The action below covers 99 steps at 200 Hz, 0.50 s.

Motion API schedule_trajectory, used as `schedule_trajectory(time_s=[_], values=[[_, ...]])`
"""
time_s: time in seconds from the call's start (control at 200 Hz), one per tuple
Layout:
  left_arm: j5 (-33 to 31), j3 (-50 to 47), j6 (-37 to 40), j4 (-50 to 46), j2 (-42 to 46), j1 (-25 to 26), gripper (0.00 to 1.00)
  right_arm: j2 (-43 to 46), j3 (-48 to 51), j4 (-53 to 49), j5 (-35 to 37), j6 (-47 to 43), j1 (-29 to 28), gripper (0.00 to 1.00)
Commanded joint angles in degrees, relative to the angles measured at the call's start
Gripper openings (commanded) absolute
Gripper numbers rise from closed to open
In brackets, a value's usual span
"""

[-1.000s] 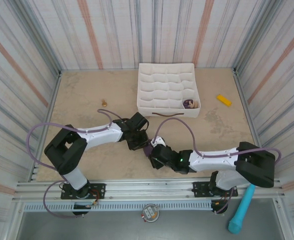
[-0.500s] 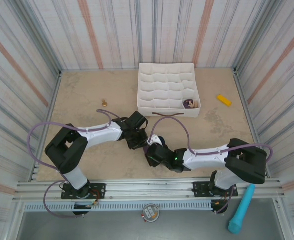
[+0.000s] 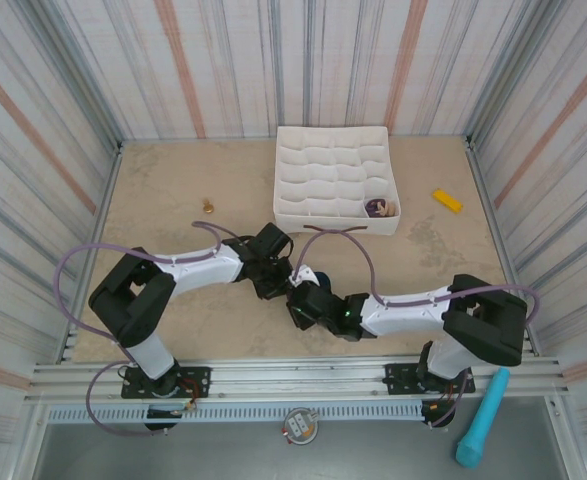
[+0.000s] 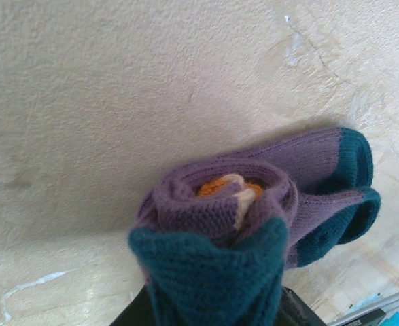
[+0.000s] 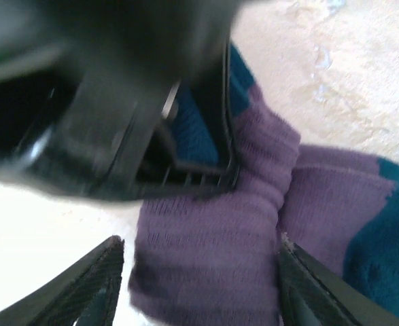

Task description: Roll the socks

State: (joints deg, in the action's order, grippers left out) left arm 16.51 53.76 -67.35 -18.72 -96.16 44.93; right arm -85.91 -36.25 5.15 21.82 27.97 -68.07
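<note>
Since the socks [image 4: 219,210] are wound into a fat little roll on the table [image 4: 104,81], the rolling step looks almost done. The left wrist view looks right into the end of the roll. Purple rings go round, with a bit of orange in the middle. One teal part sticks out at the front, close to the camera. Two more teal ends lie flat on the table beside the roll, so a short bit of sock is not wound in yet.

The left gripper [image 3: 276,270] is down on the roll. Its jaws seem to pinch the near teal end, because dark bits of them peek out on both sides of the roll. How hard they press I cannot tell.

The right gripper [image 5: 202,278] is just beside it, near the arms. Its jaws are spread wide, one on each side of the purple roll. One jaw has a strip of bare table between it and the sock. The other is at the edge of the sock, and I cannot tell if it touches.

I think the next move is for the right jaws to close on the roll and hold it tight. Then the last teal ends can be tucked over. It needs a soft, slow squeeze, or the roll may spring open.
</note>
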Motion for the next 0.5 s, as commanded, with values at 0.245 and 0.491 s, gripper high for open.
schedule_trajectory(time_s=[0.245,0.491], values=[[0.94,-5.36,-2.86,4.61,1.18,-0.75,0.14,0.08,2.1,-3.0,-2.31,5.95,2.63,0.0],[0.48,-6.91,-1.76,10.47,6.21,-1.23,0.63,5.78,11.41,2.43,-14.4,14.38,8.25,0.0]])
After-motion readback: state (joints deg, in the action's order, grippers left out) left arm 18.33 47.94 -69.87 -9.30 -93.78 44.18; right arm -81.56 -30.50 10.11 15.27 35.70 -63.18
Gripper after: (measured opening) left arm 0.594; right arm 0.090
